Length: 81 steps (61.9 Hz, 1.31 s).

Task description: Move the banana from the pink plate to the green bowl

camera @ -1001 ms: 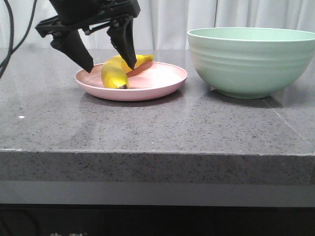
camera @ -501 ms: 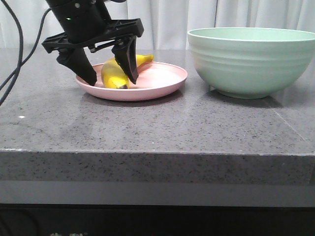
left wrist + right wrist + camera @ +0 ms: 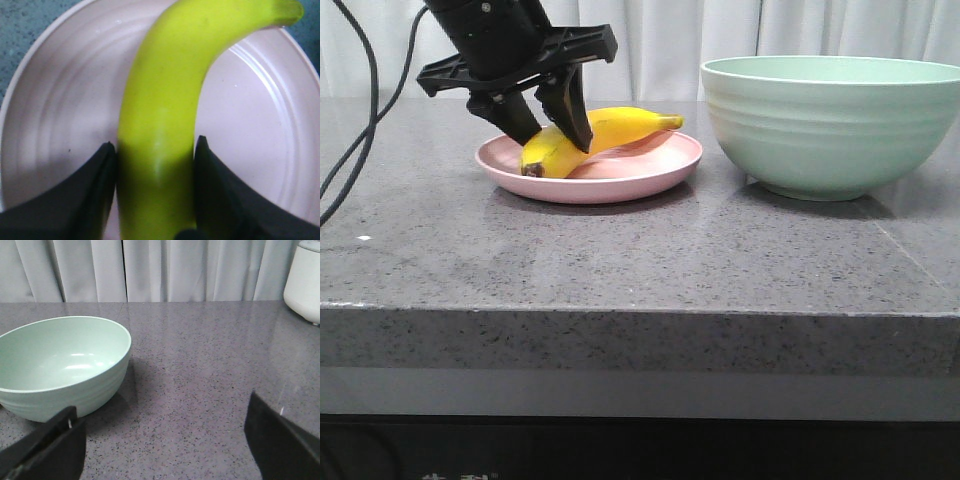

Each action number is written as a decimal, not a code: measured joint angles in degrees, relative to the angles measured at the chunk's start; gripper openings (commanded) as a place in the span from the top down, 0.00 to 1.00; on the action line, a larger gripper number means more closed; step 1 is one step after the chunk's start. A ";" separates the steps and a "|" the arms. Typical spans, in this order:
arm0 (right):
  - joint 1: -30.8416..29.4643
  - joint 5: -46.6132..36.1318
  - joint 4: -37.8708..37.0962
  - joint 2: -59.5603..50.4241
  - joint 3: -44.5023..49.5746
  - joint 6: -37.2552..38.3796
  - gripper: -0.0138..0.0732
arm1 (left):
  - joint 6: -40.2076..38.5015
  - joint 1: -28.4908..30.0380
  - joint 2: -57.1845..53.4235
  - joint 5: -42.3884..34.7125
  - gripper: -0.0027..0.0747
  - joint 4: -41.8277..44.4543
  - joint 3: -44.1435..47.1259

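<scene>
Now we have the left gripper [image 3: 552, 135] clamped on the banana [image 3: 603, 137], over the pink plate [image 3: 620, 178].
Banana's long axis runs across the plate: dark tip end low at the plate's far-from-bowl side, stem end raised, pointing toward the green bowl [image 3: 835, 125]. Fingers [image 3: 90, 200] press both flanks near the tip end. Right gripper [image 3: 160, 445] beside the bowl, jaws wide apart, holding nothing.
</scene>
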 measured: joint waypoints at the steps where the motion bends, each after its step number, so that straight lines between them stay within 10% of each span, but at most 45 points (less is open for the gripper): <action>1: 0.00 0.00 0.00 0.00 0.00 0.00 0.09 | 0.00 0.00 0.00 -0.14 0.87 0.00 0.00; 46: 0.00 7.46 3.74 4.34 -5.01 0.00 0.09 | 3.95 -0.34 -15.09 1.73 0.94 4.24 0.00; 59: 0.00 14.35 19.82 18.40 -14.89 -5.49 0.09 | 8.46 -2.76 -19.66 5.69 0.94 4.30 2.63; 81: 0.21 25.72 61.50 49.44 -36.35 -39.28 0.09 | 10.43 -3.93 -23.53 7.54 0.94 4.44 7.08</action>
